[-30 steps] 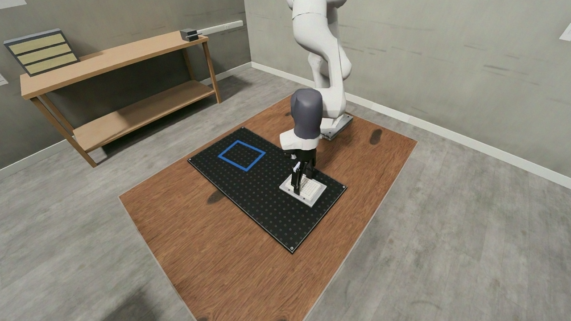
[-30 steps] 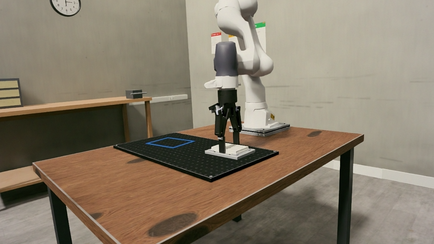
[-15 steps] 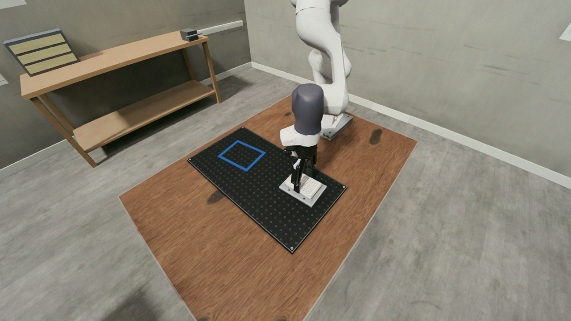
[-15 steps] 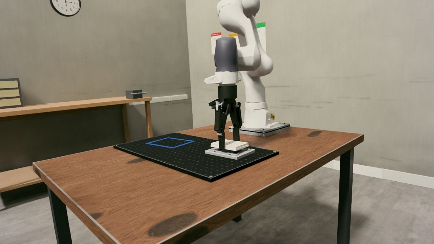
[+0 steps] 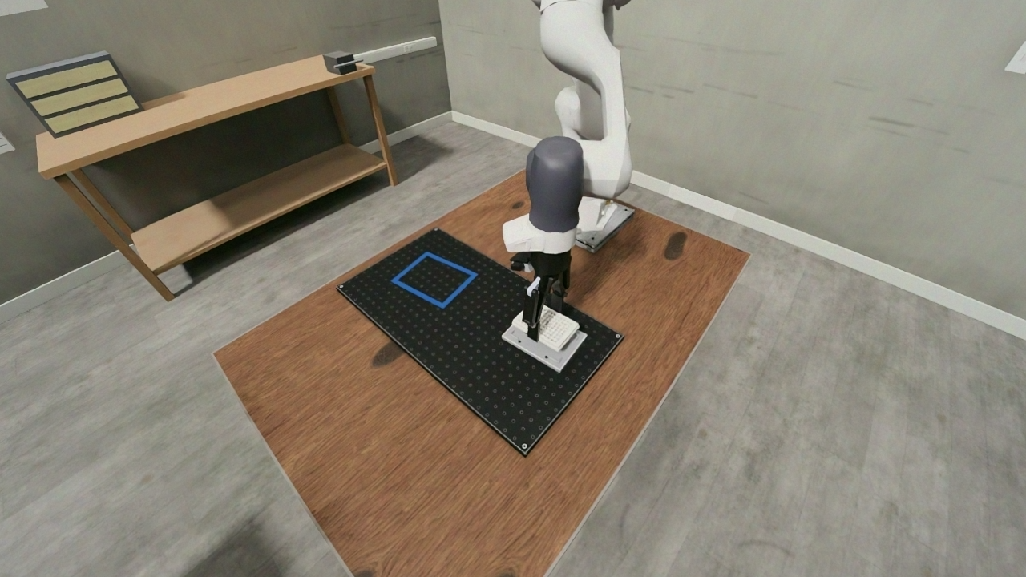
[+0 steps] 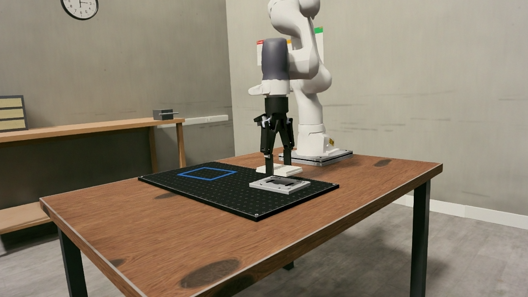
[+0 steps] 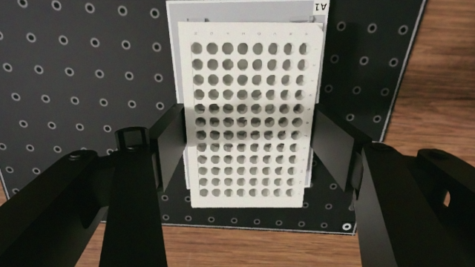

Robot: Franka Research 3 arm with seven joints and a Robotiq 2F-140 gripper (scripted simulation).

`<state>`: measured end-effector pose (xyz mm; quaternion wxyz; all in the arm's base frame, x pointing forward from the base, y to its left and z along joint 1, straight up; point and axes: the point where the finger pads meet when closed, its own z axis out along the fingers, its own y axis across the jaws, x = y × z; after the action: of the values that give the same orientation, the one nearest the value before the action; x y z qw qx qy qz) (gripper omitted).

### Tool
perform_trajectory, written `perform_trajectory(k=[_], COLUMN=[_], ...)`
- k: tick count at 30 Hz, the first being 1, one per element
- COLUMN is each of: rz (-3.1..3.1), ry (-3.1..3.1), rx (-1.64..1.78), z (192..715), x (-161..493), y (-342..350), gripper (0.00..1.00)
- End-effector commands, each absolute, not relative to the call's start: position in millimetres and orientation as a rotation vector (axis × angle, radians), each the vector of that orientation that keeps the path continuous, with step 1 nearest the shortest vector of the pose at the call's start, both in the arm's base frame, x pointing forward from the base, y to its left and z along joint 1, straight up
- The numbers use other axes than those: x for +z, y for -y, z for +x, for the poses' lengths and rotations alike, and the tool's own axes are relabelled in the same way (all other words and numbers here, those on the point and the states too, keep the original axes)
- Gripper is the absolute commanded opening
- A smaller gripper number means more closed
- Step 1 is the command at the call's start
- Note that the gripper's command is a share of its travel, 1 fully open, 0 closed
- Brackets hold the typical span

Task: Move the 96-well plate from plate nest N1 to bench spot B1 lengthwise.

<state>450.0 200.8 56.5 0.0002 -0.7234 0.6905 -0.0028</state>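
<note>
The white 96-well plate [image 6: 279,169] hangs a little above the grey plate nest N1 [image 6: 279,184], which stands empty on the right part of the black breadboard [image 6: 228,188]. My gripper [image 6: 276,168] is shut on the plate across its short width, with one finger on each long side. In the wrist view the plate [image 7: 249,111] sits between my fingers, and the nest [image 7: 245,11] shows beyond its far end. From above, the plate [image 5: 558,326] overlaps the nest [image 5: 543,344]. The blue taped outline B1 [image 5: 434,279] [image 6: 206,173] lies on the left part of the breadboard.
The robot base [image 6: 315,155] stands on the wooden table behind the nest. A wooden shelf unit [image 5: 208,143] stands by the wall to the left, off the table. The breadboard's right edge lies close to the nest.
</note>
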Motion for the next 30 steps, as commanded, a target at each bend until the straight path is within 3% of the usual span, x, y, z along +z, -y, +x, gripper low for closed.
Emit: perform_trajectory(k=[1,30], rz=[-2.298,-2.298], ry=[-2.148,-2.148], rx=[0.000,0.000], z=[449,449], x=[62,81], y=[-200,-200], gripper=[0.60,0.60])
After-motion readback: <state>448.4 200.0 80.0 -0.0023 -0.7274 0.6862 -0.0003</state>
